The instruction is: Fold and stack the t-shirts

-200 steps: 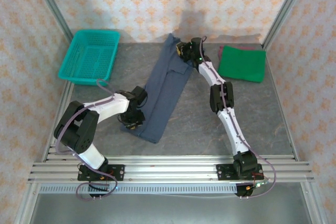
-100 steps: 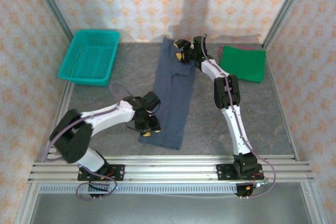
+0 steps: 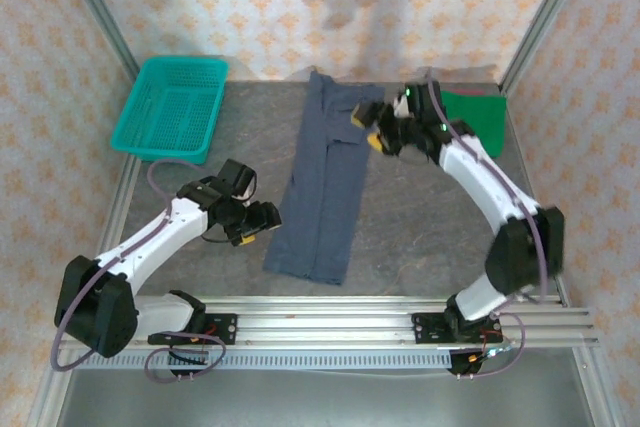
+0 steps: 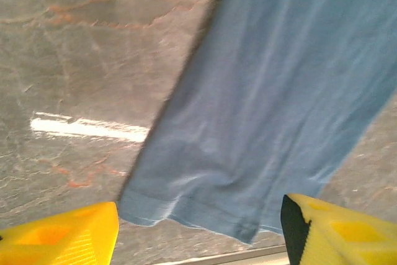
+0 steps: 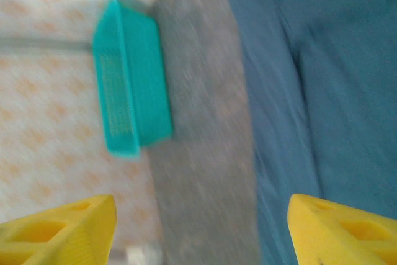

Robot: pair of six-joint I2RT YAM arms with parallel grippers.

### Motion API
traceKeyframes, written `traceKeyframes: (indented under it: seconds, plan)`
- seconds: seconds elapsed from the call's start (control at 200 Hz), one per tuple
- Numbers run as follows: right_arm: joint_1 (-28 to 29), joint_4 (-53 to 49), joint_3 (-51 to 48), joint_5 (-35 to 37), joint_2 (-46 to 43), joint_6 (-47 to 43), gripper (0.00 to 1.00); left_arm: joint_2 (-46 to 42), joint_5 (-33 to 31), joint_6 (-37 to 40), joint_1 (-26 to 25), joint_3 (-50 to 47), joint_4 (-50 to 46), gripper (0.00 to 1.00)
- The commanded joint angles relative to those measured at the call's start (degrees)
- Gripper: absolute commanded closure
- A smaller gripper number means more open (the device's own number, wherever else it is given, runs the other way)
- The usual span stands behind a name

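Table (image 3: 420, 237) held three shirts. Slate-blue shirt (image 3: 325, 187) lay mid-table as a long folded strip, front to back. Green shirt (image 3: 482, 119) lay folded at back right corner. Left gripper (image 3: 258, 225) stood just left of the strip's near end, jaws wide, empty. Right gripper (image 3: 365, 131) hung by its far right edge, jaws wide, apparently empty; wrist view blurred. Teal basket (image 3: 170, 107) back left.

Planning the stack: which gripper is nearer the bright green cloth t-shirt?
Right. The right gripper hovers beside the bright green cloth t-shirt, at the far end of the dark slate-blue cloth t-shirt; the left gripper at its near corner.
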Motion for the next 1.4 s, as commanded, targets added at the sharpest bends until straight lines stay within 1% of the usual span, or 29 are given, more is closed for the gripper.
traceKeyframes:
  seconds: [0.0,0.06,0.135,0.275,0.345,0.435,0.63,0.756,0.841,0.926,1.106,1.191,1.246,1.396]
  plan:
    - [7.2,-9.8,-14.4,0.2,-6.6,-0.1,0.28,2.0,3.7,4.4,0.0,-2.4,2.1,0.33]
    - [12.3,-10.6,-19.7,0.7,-10.4,1.8,0.29,4.0,3.3,5.8,0.0,-3.2,0.9,0.36]
    - [18.0,-10.1,-25.2,2.3,-12.8,5.3,0.29,5.8,3.8,7.0,0.0,-4.5,1.1,0.38]
    - [24.1,-2.1,-32.8,4.2,-13.0,11.6,0.31,9.0,5.7,8.1,-0.3,-7.7,4.8,0.41]
    - [26.5,3.4,-35.3,4.8,-11.4,13.1,0.31,10.9,7.9,8.4,-0.3,-9.3,6.7,0.43]
    - [29.7,9.6,-36.7,5.2,-9.4,16.1,0.31,11.6,9.0,9.0,-0.5,-10.1,7.7,0.44]
    - [33.6,13.1,-35.8,6.4,-4.3,18.2,0.31,12.2,12.2,8.9,-1.4,-11.7,10.4,0.47]
    - [34.5,12.7,-34.4,6.3,-1.7,18.4,0.35,12.8,13.8,8.2,-3.3,-11.9,12.3,0.48]
    - [34.6,12.4,-34.1,6.8,-0.4,18.3,0.40,13.5,14.6,7.8,-4.3,-11.5,13.1,0.50]
    - [34.6,12.6,-33.2,7.1,0.9,17.7,0.48,14.2,15.4,6.9,-5.3,-11.0,14.4,0.53]
    - [34.6,11.1,-30.6,6.4,4.1,15.6,0.77,16.6,16.0,6.4,-7.1,-10.2,15.4,0.62]
    - [34.6,11.1,-30.4,6.1,4.5,15.5,0.87,17.9,16.6,5.8,-8.0,-9.1,16.3,0.68]
    - [34.6,10.5,-30.2,6.2,4.3,15.2,0.91,18.7,16.9,5.5,-8.7,-7.7,16.3,0.71]
    - [34.4,9.3,-29.9,6.2,3.8,14.4,0.97,19.8,16.2,5.4,-10.1,-5.1,14.9,0.76]
